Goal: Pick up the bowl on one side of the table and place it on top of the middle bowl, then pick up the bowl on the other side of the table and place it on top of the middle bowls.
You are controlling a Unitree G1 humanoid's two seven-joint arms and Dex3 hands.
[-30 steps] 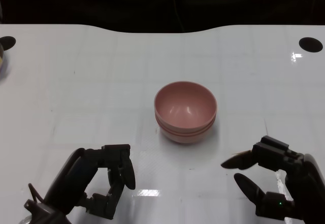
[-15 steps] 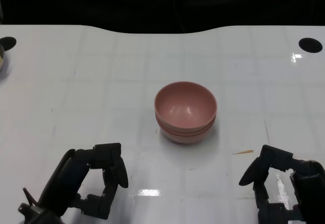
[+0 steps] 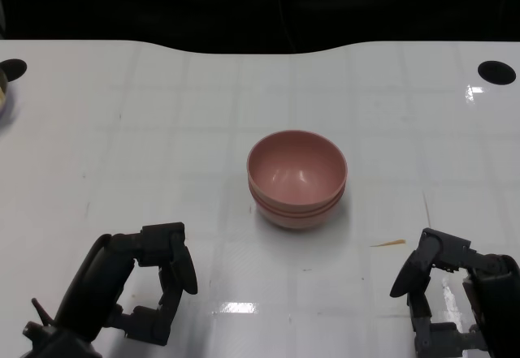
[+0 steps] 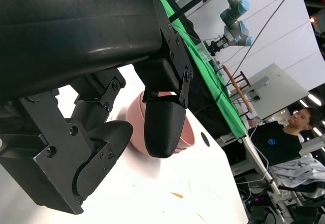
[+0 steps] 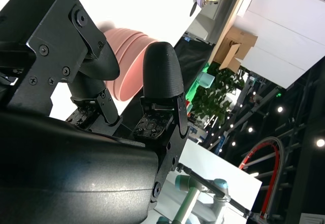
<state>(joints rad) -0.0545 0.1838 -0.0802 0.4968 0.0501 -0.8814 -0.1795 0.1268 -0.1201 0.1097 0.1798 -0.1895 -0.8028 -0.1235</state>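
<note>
A stack of nested pink bowls stands upright in the middle of the white table. My left hand hovers near the front edge, left of and nearer than the stack, fingers closed and holding nothing. My right hand is at the front right, also empty with fingers closed. In the left wrist view the pink bowls show beyond my empty fingers. The right wrist view shows the stack behind my fingers.
A small orange scrap lies on the table between the stack and my right hand. Dark round holes sit at the back right and back left. A person sits beyond the table.
Both hands have moved only a little; the right hand's fingers have closed. The bowls have not moved.
</note>
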